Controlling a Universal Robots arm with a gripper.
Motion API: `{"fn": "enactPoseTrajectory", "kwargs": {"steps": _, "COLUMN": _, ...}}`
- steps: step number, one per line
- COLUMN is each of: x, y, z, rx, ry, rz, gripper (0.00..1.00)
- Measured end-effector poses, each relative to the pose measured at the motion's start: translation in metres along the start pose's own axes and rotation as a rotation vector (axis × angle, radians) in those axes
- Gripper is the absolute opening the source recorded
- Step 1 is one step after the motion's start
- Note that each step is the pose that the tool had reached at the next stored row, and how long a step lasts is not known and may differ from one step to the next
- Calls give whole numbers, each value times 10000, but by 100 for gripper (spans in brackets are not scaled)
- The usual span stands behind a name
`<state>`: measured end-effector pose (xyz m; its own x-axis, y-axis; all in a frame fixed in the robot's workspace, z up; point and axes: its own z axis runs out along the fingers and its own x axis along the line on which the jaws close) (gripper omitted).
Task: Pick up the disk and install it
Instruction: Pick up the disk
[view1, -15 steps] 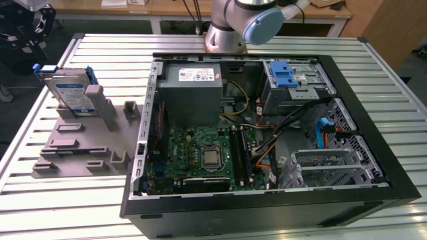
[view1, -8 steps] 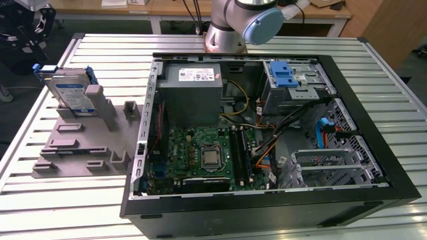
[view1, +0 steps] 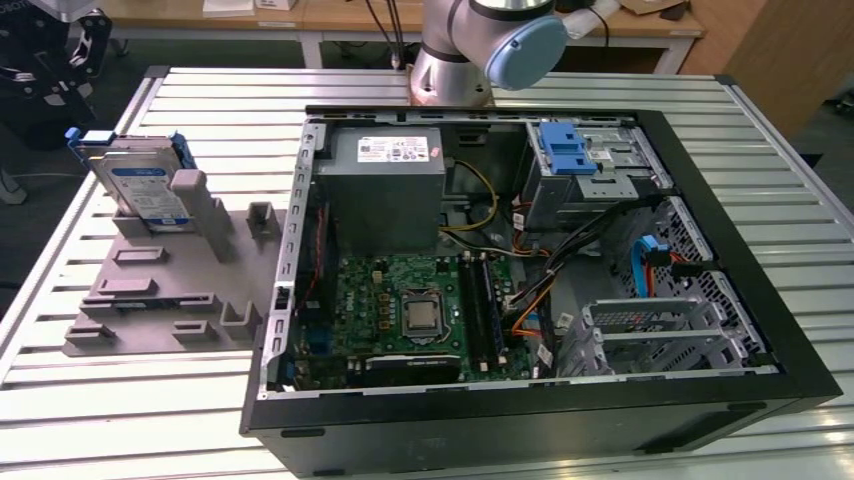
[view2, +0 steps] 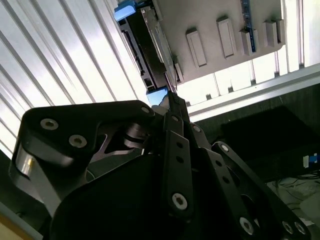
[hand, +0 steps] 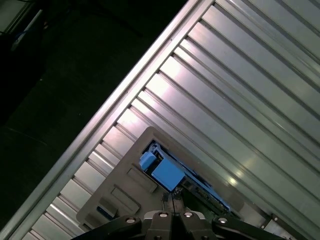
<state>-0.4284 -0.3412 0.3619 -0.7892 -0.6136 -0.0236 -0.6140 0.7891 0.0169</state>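
The arm (view1: 447, 72) is formed of silver-grey tubular sections, and one joint is closed by a round pale-blue cap (view1: 527, 50). The gripper (view2: 172, 102) is built from matte black linkage plates with rounded outlines. The plates are joined by round silver pivot pins (view2: 49, 124) and recessed screws (view2: 179, 201). Narrow black finger bars (view2: 176, 150), tapered towards the tips, are seen in the second wrist view.
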Motion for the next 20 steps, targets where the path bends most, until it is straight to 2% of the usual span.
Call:
{"fn": "enactPoseTrajectory", "kwargs": {"steps": 4, "x": 0, "y": 0, "z": 0, "rx": -4, "ry": 3, "rz": -164, "gripper": 11}}
{"fn": "enactPoseTrajectory", "kwargs": {"steps": 11, "x": 0, "y": 0, "z": 1, "rx": -28, "ry": 21, "rz": -1195, "gripper": 11}}
{"fn": "enactPoseTrajectory", "kwargs": {"steps": 20, "x": 0, "y": 0, "z": 1, "rx": -30, "ry": 22, "rz": -1252, "gripper": 11}}
